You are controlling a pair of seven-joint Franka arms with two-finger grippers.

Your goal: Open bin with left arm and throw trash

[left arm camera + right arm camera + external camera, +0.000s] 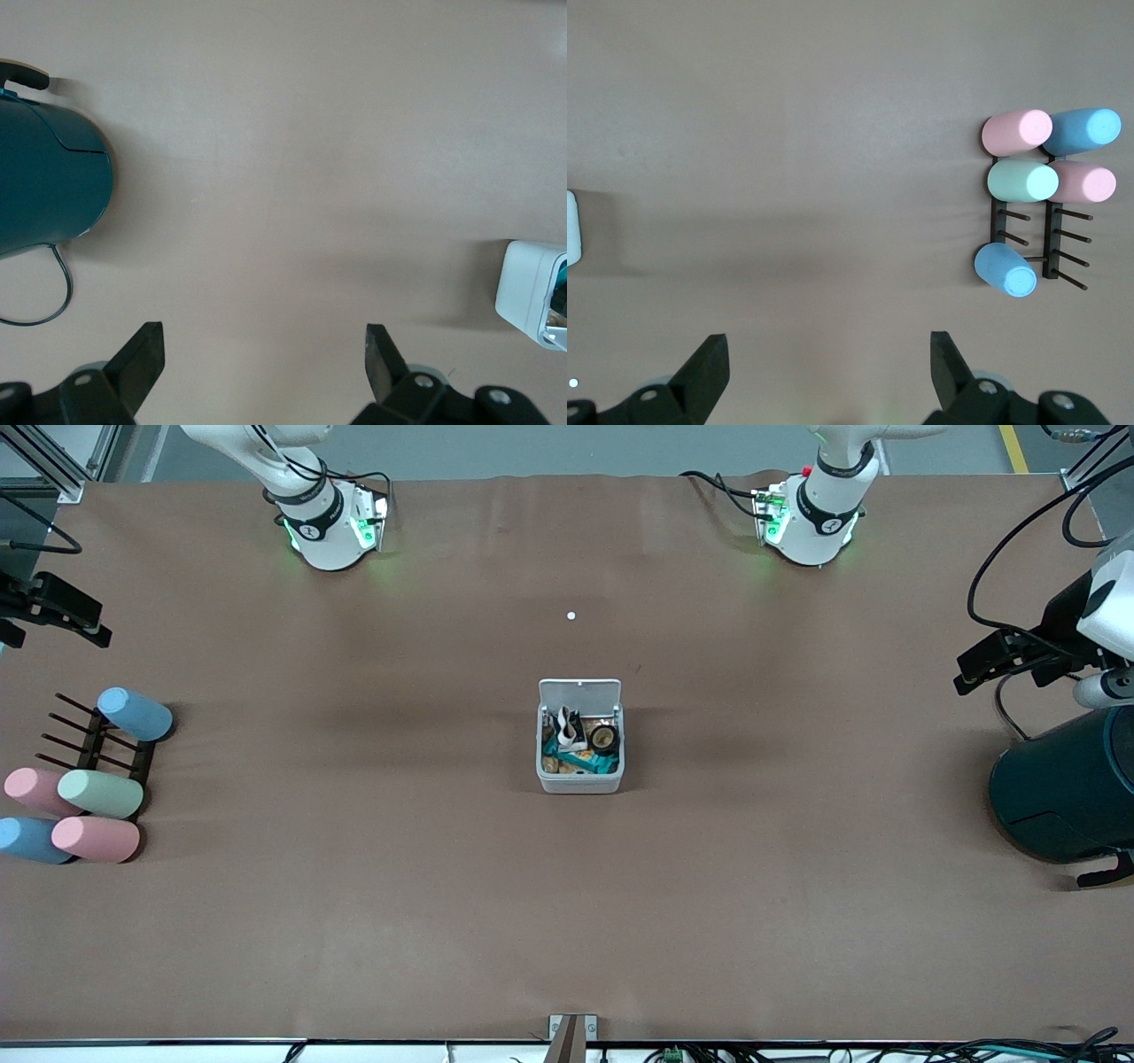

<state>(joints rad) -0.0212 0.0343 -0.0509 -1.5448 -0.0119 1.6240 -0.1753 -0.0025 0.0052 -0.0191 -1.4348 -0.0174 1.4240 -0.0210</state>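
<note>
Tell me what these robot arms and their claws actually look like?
Both arms are glossy white with black bands at the joints, green lights glowing at their bases and black cables trailing off. The left gripper and right gripper are matte black. Each has two flat, wedge-shaped fingers on black blocks with small round silver screws, seen also in the right wrist view.

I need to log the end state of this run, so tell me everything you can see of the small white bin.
The bin is a small white-grey square box, seemingly plastic, with rounded corners. It stands upright on the brown table near its middle, its flat hinged lid swung open toward the robots' bases. Inside lie mixed scraps, among them a black tape roll and teal pieces. No gripper touches it; the left wrist view catches one corner.
</note>
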